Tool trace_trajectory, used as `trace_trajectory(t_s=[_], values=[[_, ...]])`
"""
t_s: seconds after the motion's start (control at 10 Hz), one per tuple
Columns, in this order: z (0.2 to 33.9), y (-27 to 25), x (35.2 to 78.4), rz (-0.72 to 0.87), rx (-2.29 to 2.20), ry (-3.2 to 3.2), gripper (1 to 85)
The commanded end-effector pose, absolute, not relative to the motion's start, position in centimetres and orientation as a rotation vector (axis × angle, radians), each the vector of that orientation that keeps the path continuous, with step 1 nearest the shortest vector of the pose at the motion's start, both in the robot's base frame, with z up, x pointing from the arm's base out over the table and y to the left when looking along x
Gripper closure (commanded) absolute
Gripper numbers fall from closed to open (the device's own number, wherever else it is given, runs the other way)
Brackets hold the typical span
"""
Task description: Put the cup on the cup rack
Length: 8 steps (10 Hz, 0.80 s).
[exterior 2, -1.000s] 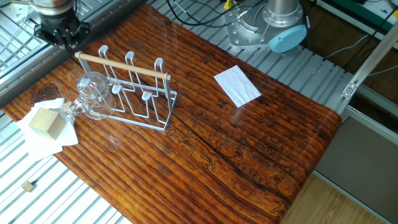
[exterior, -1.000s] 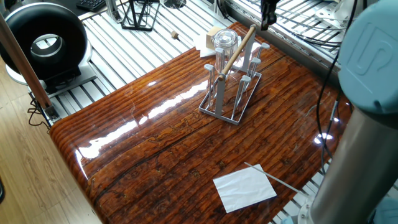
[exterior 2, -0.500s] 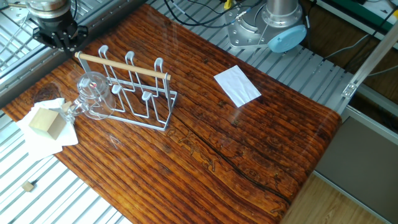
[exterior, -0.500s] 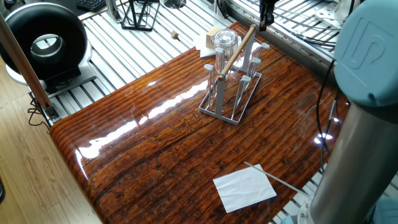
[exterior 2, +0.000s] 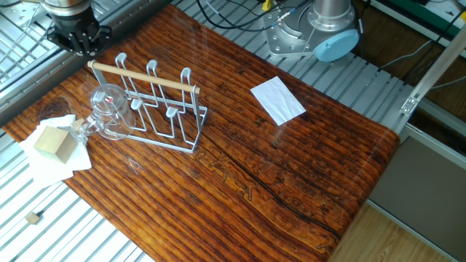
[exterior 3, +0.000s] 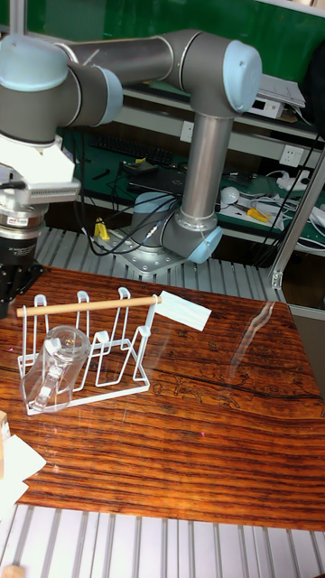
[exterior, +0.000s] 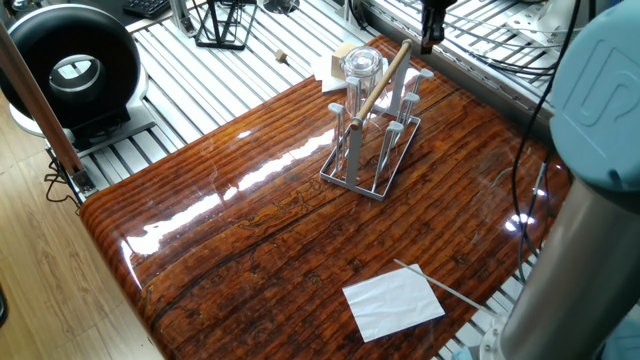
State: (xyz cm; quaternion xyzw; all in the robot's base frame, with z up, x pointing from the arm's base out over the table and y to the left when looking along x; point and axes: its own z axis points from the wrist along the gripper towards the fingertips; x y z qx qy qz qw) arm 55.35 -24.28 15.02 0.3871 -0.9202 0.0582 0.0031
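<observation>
Your cup (exterior 2: 108,110) sits tilted on an end peg of the cup rack (exterior 2: 156,109), mouth down, on the wooden table (exterior 2: 291,167). Your gripper (exterior 2: 73,45) hangs above the rack's handle end, clear of the cup, holding nothing; its fingers are shut. White paper (exterior 2: 277,100) lies well apart.
</observation>
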Motion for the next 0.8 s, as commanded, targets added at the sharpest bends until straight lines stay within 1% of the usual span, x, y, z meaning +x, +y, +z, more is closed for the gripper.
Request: trace_trajectory(t_s=[0.0,0.1,0.3,0.4,0.7], values=[[15.2,-23.7,55.3,0.161,1.213,-2.903,84.7],[15.1,-22.8,55.4,0.115,1.233,-2.915,84.7],[15.3,-21.9,57.3,0.115,1.336,-2.959,84.7],[15.4,-20.5,57.9,0.054,1.363,-2.997,84.7],[15.4,-20.7,58.4,0.08,1.398,-2.993,84.7]])
